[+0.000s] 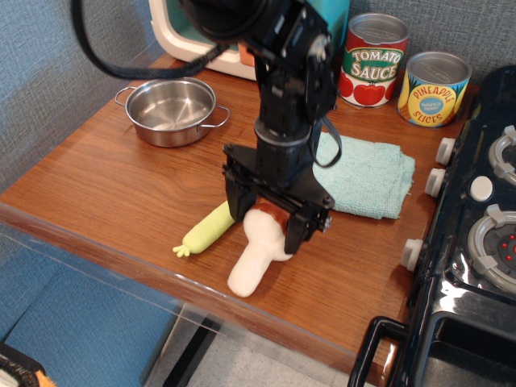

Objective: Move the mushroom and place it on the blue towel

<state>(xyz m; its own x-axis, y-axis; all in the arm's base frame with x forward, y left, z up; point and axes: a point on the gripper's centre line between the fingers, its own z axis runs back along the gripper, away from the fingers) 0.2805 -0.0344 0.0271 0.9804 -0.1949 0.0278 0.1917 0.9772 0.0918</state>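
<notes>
A black gripper is lowered over the plush mushroom, its jaws spread on either side of the reddish-brown cap — not clenched. The mushroom is seen lying on the wooden counter just in front of the blue towel, beside a yellow-green spoon handle.

A wood-grain counter fills the centre of the view, with its front edge running from 9 o'clock down toward 5 o'clock. Blue-grey textured wall panels stand behind it from 9 to 1 o'clock, and a black toy stove with pale knobs butts against the counter at 3 to 4 o'clock. Below the front edge, at 7 o'clock, lies a blue surface, beside pale flooring at 6 o'clock; lighting is even, with soft shadows.
</notes>
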